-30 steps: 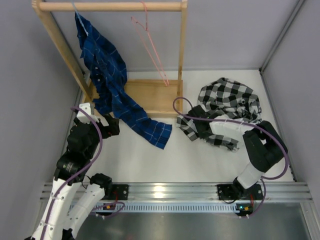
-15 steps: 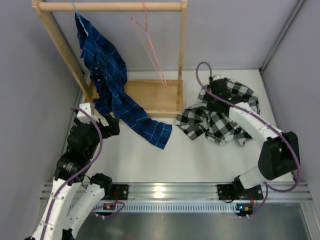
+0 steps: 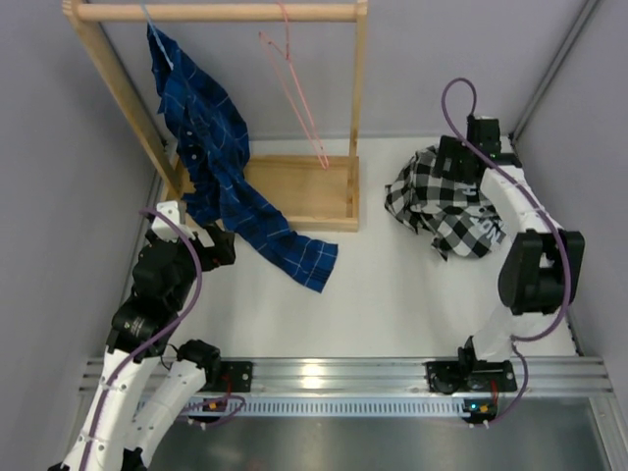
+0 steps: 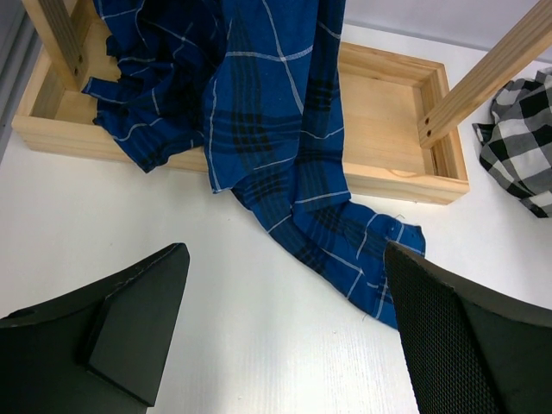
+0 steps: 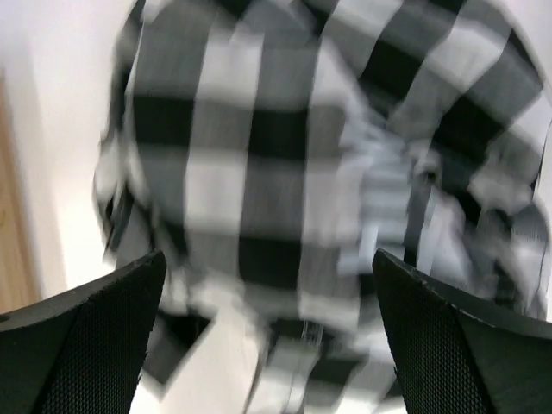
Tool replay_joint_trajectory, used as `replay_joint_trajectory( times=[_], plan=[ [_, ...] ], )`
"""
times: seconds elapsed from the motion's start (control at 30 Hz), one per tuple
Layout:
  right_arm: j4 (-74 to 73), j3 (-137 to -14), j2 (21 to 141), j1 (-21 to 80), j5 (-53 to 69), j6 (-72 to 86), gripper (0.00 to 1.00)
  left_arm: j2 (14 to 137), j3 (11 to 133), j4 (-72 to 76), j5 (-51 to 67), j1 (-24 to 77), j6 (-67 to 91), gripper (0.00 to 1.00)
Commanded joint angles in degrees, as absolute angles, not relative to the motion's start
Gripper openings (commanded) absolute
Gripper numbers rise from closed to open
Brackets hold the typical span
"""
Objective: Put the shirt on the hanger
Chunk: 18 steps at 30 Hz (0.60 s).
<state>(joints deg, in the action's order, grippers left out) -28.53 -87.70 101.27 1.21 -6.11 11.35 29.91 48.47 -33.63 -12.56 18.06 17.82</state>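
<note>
Shirt [image 3: 446, 201] bunched right of the rack [image 3: 216, 13], beneath the right gripper [image 5: 267, 259], fingers apart. Hanger [image 3: 294, 98] hangs on the rack's rail. Left gripper [image 4: 285, 254] spread wide, near the rack's base.

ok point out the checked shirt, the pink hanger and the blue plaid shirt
checked shirt [image 3: 437, 201]: top view, middle of the heap
pink hanger [image 3: 323, 157]: top view, its lower corner
blue plaid shirt [image 4: 289, 164]: left wrist view, middle of the hanging cloth

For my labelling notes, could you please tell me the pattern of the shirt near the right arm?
The shirt is black-and-white checked, clearest in the top external view.
</note>
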Motion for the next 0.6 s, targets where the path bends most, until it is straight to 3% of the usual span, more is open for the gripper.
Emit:
replay_joint_trajectory(
  times=[0.0,0.1,0.23,0.27,0.37,0.57],
  plan=[
    [-24.97,-74.78,80.19,7.54,-8.09,7.30,0.99,30.67,47.99,-30.76,-10.99,18.28,17.05,0.98],
    [-21.45,-62.11,70.51,14.75,-8.44,3.17,0.99,30.24,47.81,-30.67,-11.07,18.28,17.05,0.98],
    [-21.01,-58.62,72.23,20.03,-15.02,0.62,0.97,30.85,47.81,-30.50,-10.20,18.28,17.05,0.98],
    [-21.35,-58.97,75.03,20.04,-17.38,0.53,0.94,30.94,47.90,-30.41,-9.93,18.28,16.96,0.98],
    [-21.10,-60.90,79.96,20.13,-22.39,-1.49,0.61,30.76,47.73,-30.50,-9.93,18.28,16.79,0.98],
    [-17.23,-67.31,91.11,20.13,-18.12,-2.29,0.45,31.20,47.81,-30.41,-9.23,18.28,16.88,0.98]
  ],
)
